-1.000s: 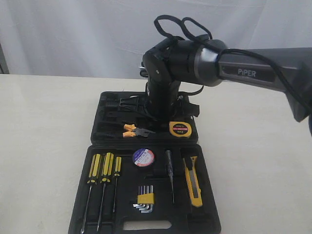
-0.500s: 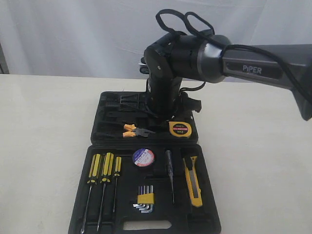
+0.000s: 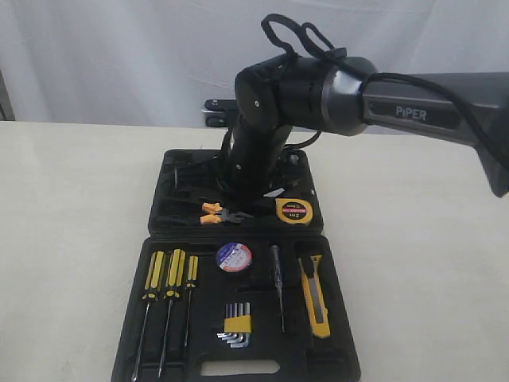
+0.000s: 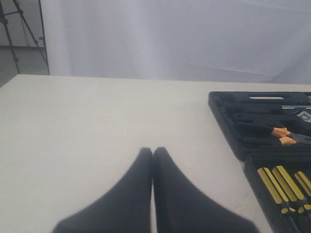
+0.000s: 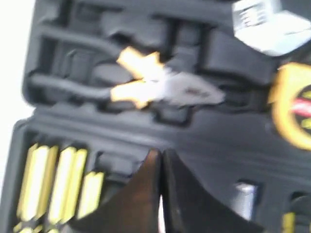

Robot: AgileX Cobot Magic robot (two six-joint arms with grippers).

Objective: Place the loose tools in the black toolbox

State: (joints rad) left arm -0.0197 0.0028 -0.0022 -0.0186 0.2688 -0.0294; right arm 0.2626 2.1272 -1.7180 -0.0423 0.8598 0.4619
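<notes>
The black toolbox [image 3: 338, 334] lies open and flat, both halves up. In its far half rest the orange-black pliers [image 3: 219, 213] and the yellow tape measure [image 3: 293, 210]. Its near half holds the dark tape roll [image 3: 234, 257] and the yellow-black utility knife [image 3: 316, 296]. My right arm [image 3: 270, 119] leans over the far half and hides its own gripper in the exterior view. In the right wrist view the right gripper [image 5: 160, 153] is shut and empty, above the case just short of the pliers [image 5: 160, 85]. The left gripper [image 4: 152, 150] is shut and empty over bare table beside the toolbox [image 4: 228, 121].
Three yellow-handled screwdrivers [image 3: 167, 278], a slim tester screwdriver [image 3: 276, 282] and a hex key set [image 3: 236, 325] lie in the near half. The handle slot [image 3: 238, 367] is at the front edge. A white curtain hangs behind the pale table [image 3: 71, 207].
The right arm's wrist has tilted and swung to the left over the far half of the case. The tools have not moved.
</notes>
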